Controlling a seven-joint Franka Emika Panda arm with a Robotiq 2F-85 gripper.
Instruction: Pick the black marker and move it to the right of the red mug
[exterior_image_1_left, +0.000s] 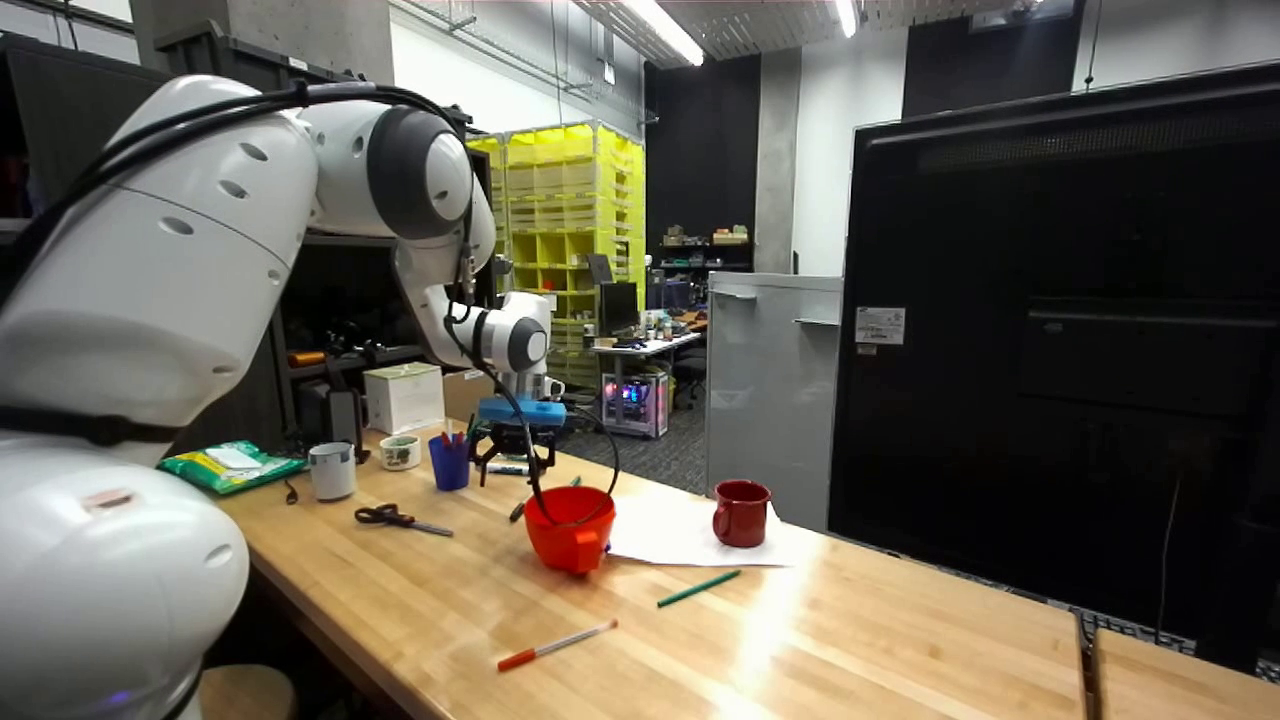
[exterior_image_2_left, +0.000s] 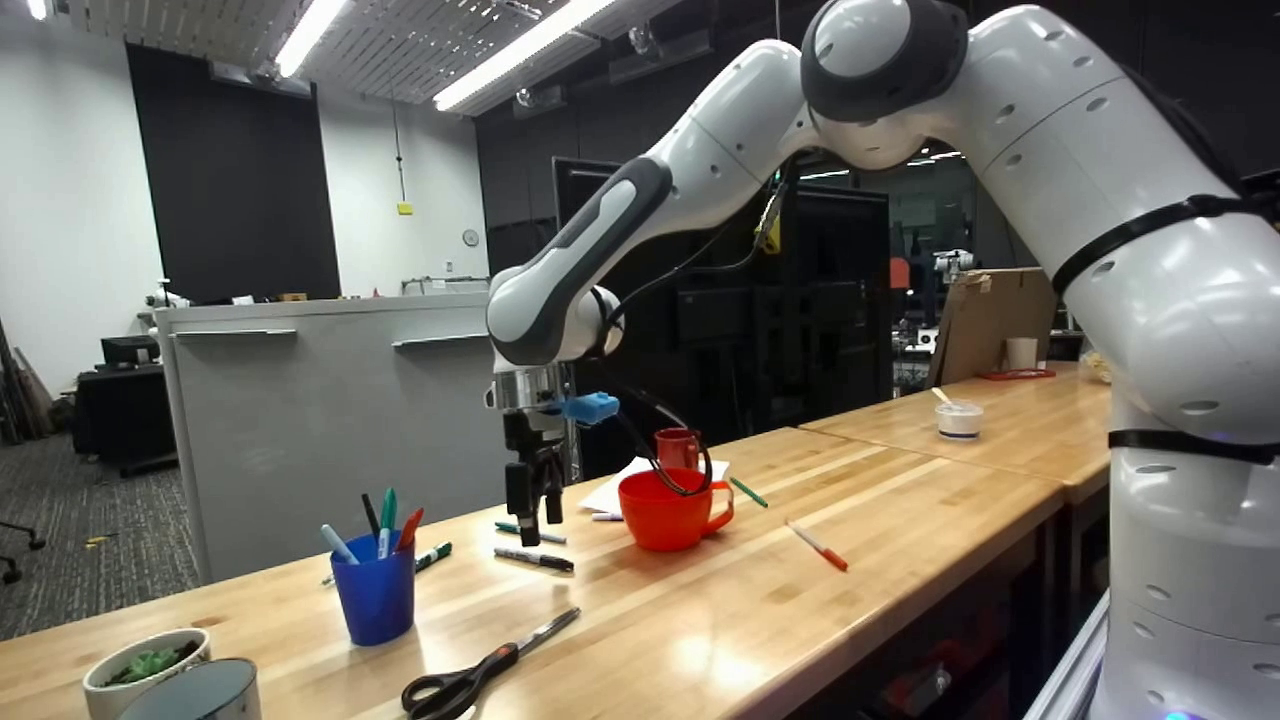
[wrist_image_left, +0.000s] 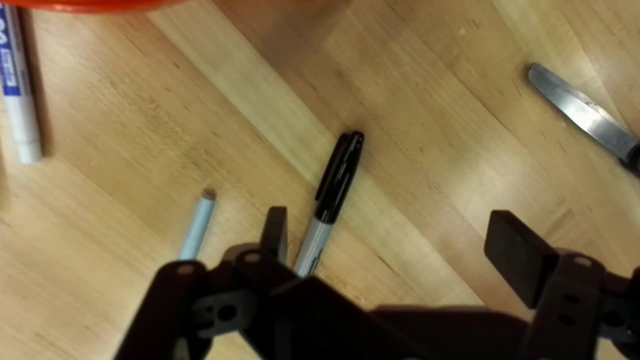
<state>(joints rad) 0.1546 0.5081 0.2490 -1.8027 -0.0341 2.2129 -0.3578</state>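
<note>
The black marker (wrist_image_left: 340, 180), with a black cap and grey barrel, lies on the table. It also shows in both exterior views (exterior_image_1_left: 518, 511) (exterior_image_2_left: 534, 562). In the wrist view its lower end is hidden behind my gripper. My gripper (wrist_image_left: 392, 245) is open and empty, pointing down above the table. The marker lies beneath the jaws, nearer the left finger. The gripper shows in both exterior views (exterior_image_1_left: 510, 472) (exterior_image_2_left: 540, 528). The dark red mug (exterior_image_1_left: 741, 515) stands upright by the white paper, partly hidden behind the red bowl in an exterior view (exterior_image_2_left: 677, 448). The wrist view does not show the mug.
The bright red bowl (exterior_image_1_left: 565, 532) (exterior_image_2_left: 668, 512) stands between gripper and mug. A pale pen (wrist_image_left: 197, 227) and white-blue marker (wrist_image_left: 17, 95) lie near. Scissors (exterior_image_2_left: 500, 660), a blue pen cup (exterior_image_2_left: 375, 600), a green marker (exterior_image_1_left: 698, 588) and a red pen (exterior_image_1_left: 555, 645) surround.
</note>
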